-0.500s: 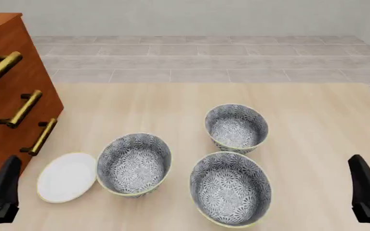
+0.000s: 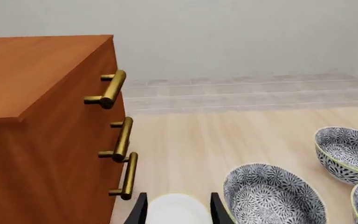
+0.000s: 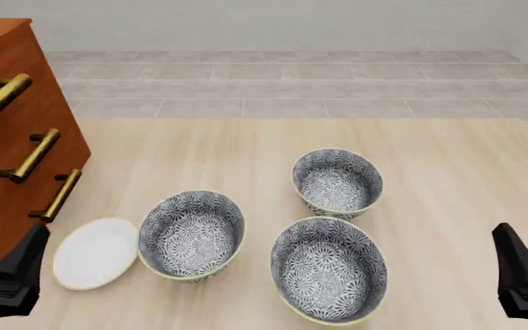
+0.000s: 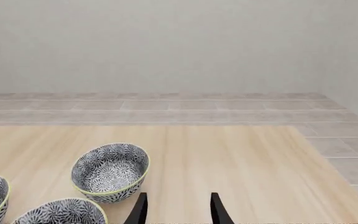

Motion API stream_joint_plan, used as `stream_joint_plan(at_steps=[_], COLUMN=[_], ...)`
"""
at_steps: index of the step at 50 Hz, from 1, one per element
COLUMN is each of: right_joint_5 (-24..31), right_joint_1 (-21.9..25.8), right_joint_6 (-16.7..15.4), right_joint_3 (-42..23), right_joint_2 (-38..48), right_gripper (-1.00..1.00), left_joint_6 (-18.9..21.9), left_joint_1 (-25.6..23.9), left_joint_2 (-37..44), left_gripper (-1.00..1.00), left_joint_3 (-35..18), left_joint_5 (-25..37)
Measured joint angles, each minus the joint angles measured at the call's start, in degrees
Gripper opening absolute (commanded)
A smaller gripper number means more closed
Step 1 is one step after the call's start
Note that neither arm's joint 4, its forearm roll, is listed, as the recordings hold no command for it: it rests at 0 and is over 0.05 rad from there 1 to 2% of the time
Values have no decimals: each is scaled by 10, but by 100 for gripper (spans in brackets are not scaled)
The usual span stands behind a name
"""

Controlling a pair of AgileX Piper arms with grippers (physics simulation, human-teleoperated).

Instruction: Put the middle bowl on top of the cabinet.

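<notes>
The middle bowl (image 3: 328, 269) sits on the desk (image 3: 447, 179) at lower centre of the front view, between two like bowls (image 3: 192, 234) (image 3: 337, 183). A white plate (image 3: 95, 252) lies lower left, beside the cabinet (image 3: 12, 130). Left fingers (image 2: 219, 210) and right fingers (image 4: 216, 209) stand wide, empty.

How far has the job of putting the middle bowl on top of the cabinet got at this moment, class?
Done: nothing yet. The middle bowl sits on the table between its two twins, and the cabinet top is bare where visible. In hand: nothing; the left gripper is open, with the white plate showing between its fingers, and the right gripper is open over bare table. Left: grasp, lift, carry, place.
</notes>
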Motion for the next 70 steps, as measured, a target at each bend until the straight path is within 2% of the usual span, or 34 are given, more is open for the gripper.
stream_joint_plan(at_steps=[25, 60, 70], right_joint_5=[2, -17, -20], right_joint_1=[-3, 0, 2], right_joint_6=[6, 7, 9], right_joint_3=[1, 1, 1], right_joint_2=[7, 36, 41], right_gripper=[100, 100, 100], left_joint_6=[14, 41, 37], left_joint_1=[-83, -120, -134], left_joint_2=[164, 347, 397], left_gripper=[100, 100, 100], left_joint_3=[-61, -102, -122], left_joint_5=[5, -41, -44])
